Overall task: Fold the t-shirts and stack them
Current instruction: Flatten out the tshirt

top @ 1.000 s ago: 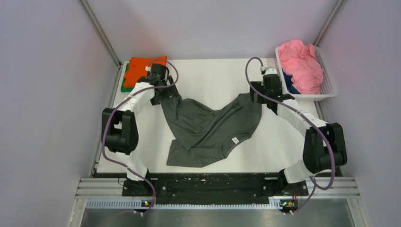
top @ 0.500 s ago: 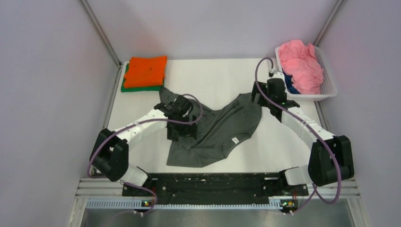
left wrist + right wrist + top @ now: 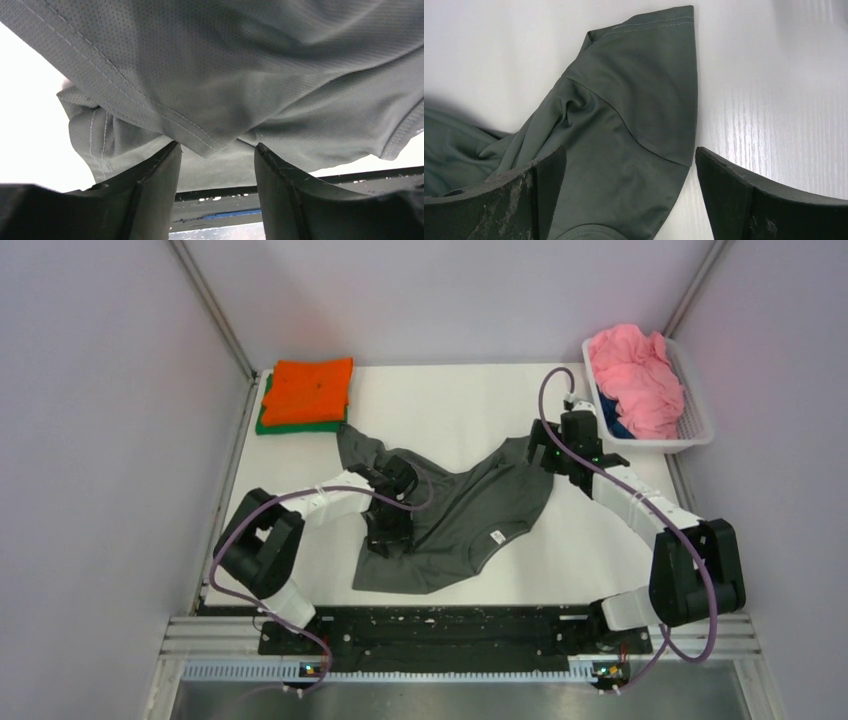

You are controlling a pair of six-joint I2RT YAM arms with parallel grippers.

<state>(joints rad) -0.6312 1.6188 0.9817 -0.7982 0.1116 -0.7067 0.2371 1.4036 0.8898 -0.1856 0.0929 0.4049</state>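
The white table (image 3: 450, 400) is carrying everything, and the dark grey t-shirt (image 3: 450, 525) is lying crumpled and unfolded across its middle, between my two arms. At the far right corner the white plastic basket (image 3: 700, 430) is holding a bunched pink t-shirt (image 3: 635, 375) with a bit of blue t-shirt (image 3: 615, 425) showing under it. At the far left corner a folded orange t-shirt (image 3: 312, 390) is sitting on a folded green t-shirt (image 3: 268, 425). My right gripper (image 3: 545, 445) is hovering with its jaws wide apart over the grey shirt's sleeve (image 3: 649, 75). My left gripper (image 3: 385, 540) is pressing into the shirt's left part; a stitched hem fold is hanging between its partly spread fingers (image 3: 160, 170), and I cannot tell whether they are pinching it. The white neck label (image 3: 497, 537) is facing up near the collar.
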